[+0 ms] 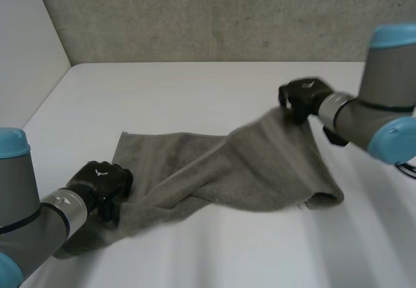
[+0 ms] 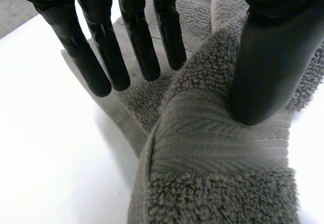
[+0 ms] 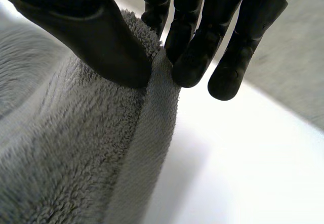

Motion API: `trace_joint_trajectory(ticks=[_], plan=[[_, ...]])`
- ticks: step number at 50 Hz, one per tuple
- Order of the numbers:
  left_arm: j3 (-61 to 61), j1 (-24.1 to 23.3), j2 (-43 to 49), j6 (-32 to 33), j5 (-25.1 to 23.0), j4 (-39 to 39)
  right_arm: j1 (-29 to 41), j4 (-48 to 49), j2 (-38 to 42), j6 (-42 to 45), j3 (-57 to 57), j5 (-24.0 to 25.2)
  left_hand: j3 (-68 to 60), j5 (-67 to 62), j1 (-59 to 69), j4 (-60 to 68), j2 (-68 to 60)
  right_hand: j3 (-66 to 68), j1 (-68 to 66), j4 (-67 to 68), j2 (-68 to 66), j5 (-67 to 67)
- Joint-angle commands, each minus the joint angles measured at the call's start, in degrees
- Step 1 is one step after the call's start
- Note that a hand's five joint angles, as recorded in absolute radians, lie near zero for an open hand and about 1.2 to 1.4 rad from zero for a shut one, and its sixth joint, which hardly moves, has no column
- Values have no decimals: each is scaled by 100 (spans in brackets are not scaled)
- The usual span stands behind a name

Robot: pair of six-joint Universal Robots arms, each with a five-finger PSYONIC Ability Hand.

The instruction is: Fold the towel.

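Between the thumb and fingers (image 3: 195, 52) of the right hand (image 1: 302, 96), the hemmed edge of the grey towel (image 1: 260, 171) is pinched and raised off the white worktop (image 1: 195, 86), so the cloth slopes down from that grip, ready to be carried over. The left hand (image 1: 104, 181) has the opposite end: its thumb clamps the banded hem, with its fingers (image 2: 136, 37) near straight and spread over the flat cloth beyond. With 2 grips at opposite ends, the towel lies stretched and twisted between them. This looks like the set-up for bringing 1 end onto the other, and the fold is not yet made.
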State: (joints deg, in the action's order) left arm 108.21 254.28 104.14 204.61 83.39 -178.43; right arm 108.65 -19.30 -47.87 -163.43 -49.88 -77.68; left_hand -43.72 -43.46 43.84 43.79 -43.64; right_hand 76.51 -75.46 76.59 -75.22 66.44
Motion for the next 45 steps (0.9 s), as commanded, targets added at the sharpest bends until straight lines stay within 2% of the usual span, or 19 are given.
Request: trace_joint_trajectory(ticks=[1,11,17,24,26,27,28,29,31,32,34,40,45], plan=[[-10,68,-131,-35,20,-60,-529,330,-784,-611,-469,60,1231,2204,-1243,-1238,1223,349,-454,341,-478,356],[-2,130,-122,-52,20,-69,-591,549,-943,-568,-1260,51,2021,2995,-2033,-2028,2013,349,-454,341,-478,356],[42,139,-105,-44,28,-60,-942,1007,-1276,-524,-1831,69,1955,2929,-1967,-1962,1947,349,-454,341,-478,356],[104,218,-78,9,37,-60,-1065,1069,-1400,-497,-1973,78,1484,2457,-1496,-1491,1475,349,-454,341,-478,356],[112,218,-70,18,11,1,-1118,1078,-1453,-497,-2026,87,447,1421,-459,-454,439,349,-454,341,-478,356],[113,218,-70,18,11,1,-1118,1078,-1453,-497,-2026,87,441,1414,-453,-448,433,349,-454,341,-478,356],[121,218,-61,18,-7,1,-1136,1078,-1470,-497,-2052,87,-325,648,313,318,-334,349,-454,341,-478,356],[121,218,-61,18,-7,1,-1136,1078,-1471,-497,-2052,87,-333,640,321,326,-341,349,-454,341,-478,356],[121,209,-61,27,-16,10,-1136,1086,-1488,-497,-2061,87,-2307,-1334,2295,2300,-2316,349,-454,341,-478,356],[121,209,-61,27,-16,10,-1136,1087,-1488,-497,-2061,87,-2318,-1344,2306,2311,-2326,349,-454,341,-478,356],[52,209,-87,27,-16,1,-1136,1087,-1514,-497,-2017,87,-3622,-2649,3610,3615,-3631,349,-454,341,-478,356],[-371,200,-114,79,37,-8,-1118,1078,-1550,-374,-1815,87,-3628,-2654,3616,3621,-3636,349,-454,341,-478,356],[-1414,192,-105,404,90,1,-1057,1060,-1594,-23,-1393,43,-3628,-2654,3616,3621,-3636,349,-454,341,-478,356]])
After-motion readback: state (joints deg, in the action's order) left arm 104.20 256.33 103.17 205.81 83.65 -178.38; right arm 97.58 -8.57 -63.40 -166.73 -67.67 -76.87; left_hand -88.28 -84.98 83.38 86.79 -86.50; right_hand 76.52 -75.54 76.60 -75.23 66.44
